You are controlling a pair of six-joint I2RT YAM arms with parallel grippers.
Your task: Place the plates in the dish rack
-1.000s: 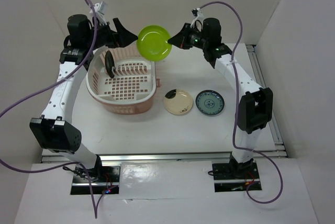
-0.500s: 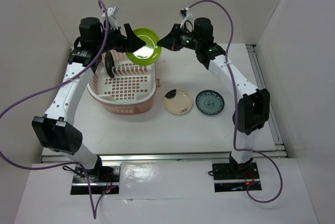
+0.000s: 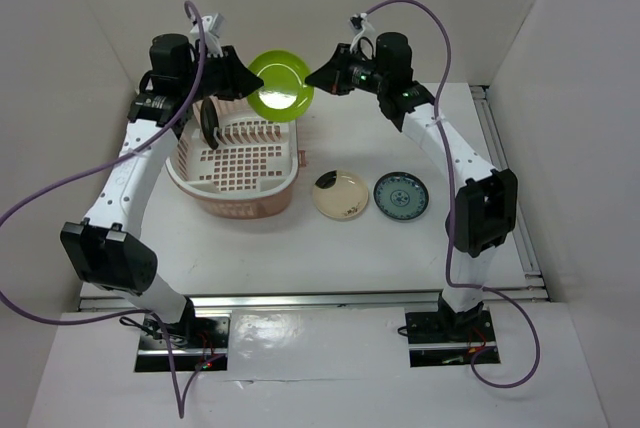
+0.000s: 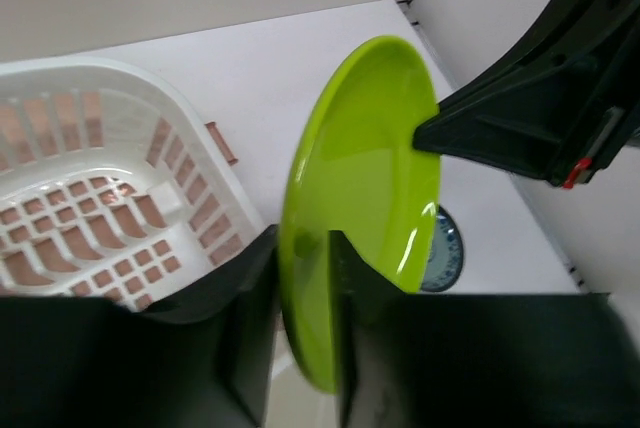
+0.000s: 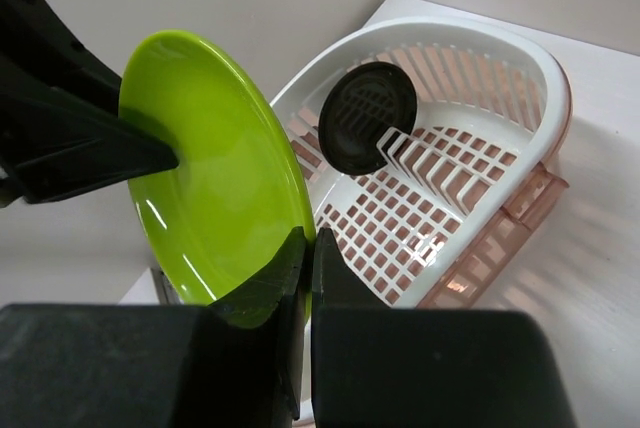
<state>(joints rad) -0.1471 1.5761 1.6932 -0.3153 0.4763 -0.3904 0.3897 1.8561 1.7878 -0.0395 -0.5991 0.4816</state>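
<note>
I have the lime green plate (image 3: 281, 85) up on edge in the air above the far right corner of the pink dish rack (image 3: 240, 204), between my 2 arms. The right gripper (image 3: 312, 78) is clamped on its right rim. The left gripper (image 3: 250, 89) straddles the opposite rim with a narrow gap; I cannot tell whether its pads press the plate. In the rack, 1 glossy black plate (image 3: 209, 120) stands upright in the dividers at the far left end. The cream plate (image 3: 340, 194) and the blue-green patterned plate (image 3: 401, 195) lie flat side by side on the table (image 3: 300, 248), right of the rack.
</note>
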